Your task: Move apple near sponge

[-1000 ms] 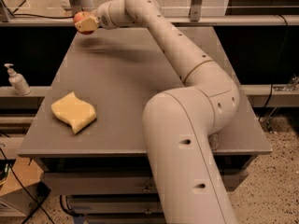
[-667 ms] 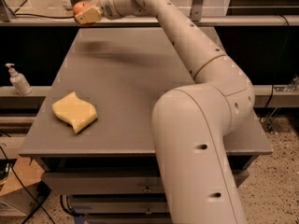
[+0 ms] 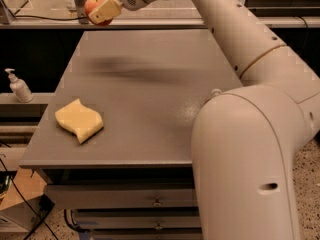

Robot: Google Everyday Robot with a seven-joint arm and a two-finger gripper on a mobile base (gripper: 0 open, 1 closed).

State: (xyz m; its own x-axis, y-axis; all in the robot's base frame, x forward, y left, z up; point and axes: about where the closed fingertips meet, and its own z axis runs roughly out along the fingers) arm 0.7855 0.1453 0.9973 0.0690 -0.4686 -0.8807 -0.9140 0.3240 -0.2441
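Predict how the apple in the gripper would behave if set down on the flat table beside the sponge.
The apple, held by the gripper up near the far-left corner of the table, looks round, so it would probably roll on that flat top. It seems rigid, likely keeping its shape under the grip.

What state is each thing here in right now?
gripper: shut on the apple, up by the far left corner of the table.
apple: held in the air.
sponge: lying flat, near left of the table.
pump bottle: upright, beside the table.
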